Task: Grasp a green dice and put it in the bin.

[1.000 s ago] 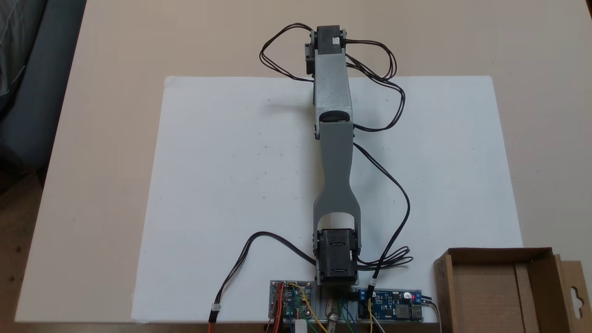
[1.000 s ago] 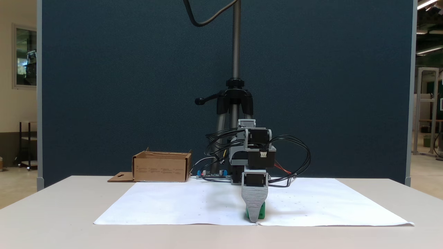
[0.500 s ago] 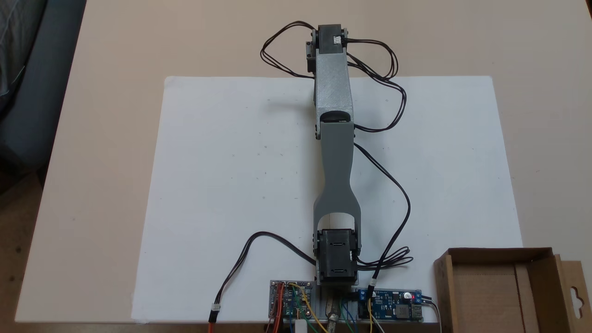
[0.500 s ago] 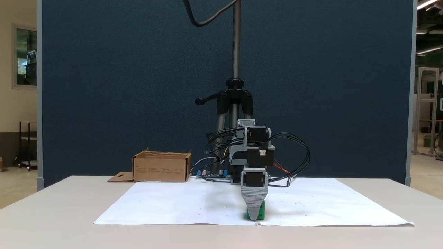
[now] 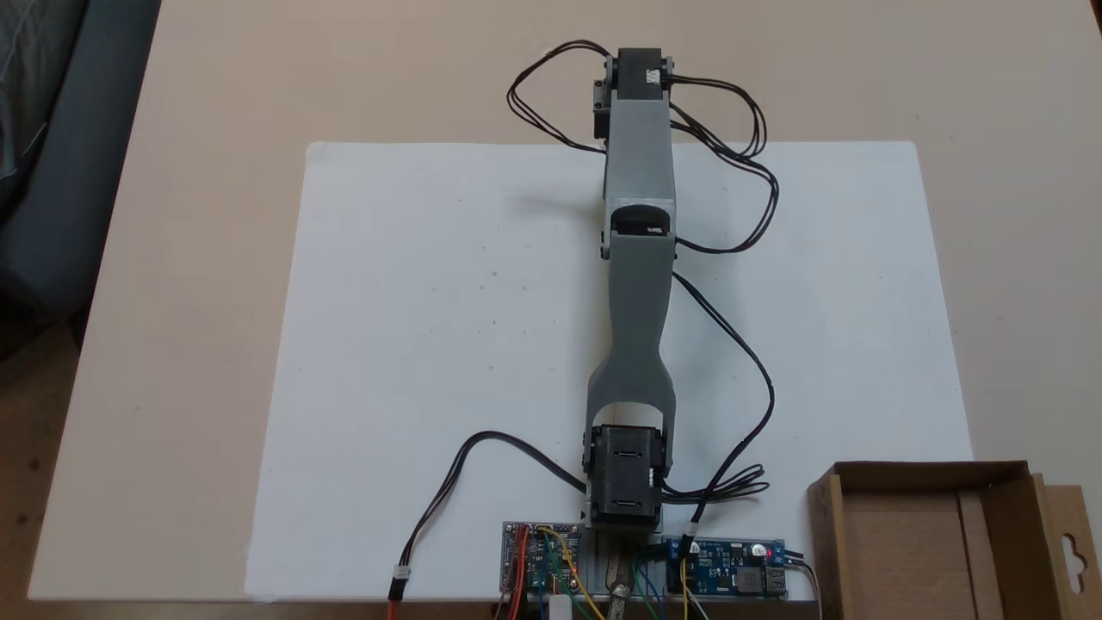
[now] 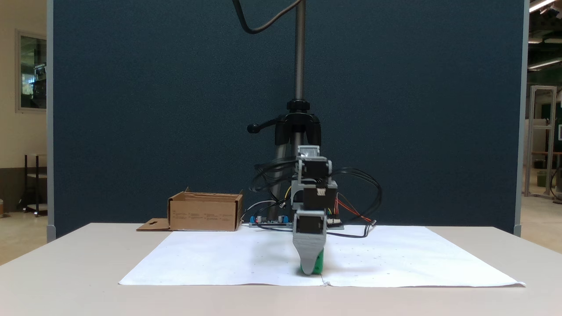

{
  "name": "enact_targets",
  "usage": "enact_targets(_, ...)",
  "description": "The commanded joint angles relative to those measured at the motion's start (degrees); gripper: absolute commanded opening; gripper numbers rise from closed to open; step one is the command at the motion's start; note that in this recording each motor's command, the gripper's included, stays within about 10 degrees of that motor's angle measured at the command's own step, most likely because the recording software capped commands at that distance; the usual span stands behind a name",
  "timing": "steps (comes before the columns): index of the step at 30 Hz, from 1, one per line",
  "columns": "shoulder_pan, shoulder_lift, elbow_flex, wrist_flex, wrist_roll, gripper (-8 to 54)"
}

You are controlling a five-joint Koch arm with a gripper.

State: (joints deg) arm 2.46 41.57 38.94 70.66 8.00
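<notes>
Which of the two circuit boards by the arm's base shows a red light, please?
The blue board, nearest the bin; the other board shows no light.

fixed: top-down, base at bottom | fixed: table-level, facing arm [image 6: 314, 193] | shared: arm, paper [image 5: 430, 327]

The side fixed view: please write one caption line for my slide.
Koch arm's gripper lowered over green dice on white paper; cardboard bin behind.

Matt corrugated cardboard bin [image 5: 930, 551]
</notes>
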Motion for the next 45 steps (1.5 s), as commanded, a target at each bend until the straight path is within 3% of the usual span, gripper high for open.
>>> enact_targets(1, 2.37, 9.47, 2.37, -4.04, 2.81, 11.9)
enact_targets(9, 8.61, 29.95, 20.48, -7.73, 1.05, 11.9)
enact_targets(17, 21.53, 52.28, 19.69, 2.64, -3.60, 11.9)
enact_targets(32, 70.75, 47.90, 17.14, -3.08, -21.97, 11.9)
enact_targets(45, 90.00, 42.63, 18.19, -12.30, -33.93, 11.9)
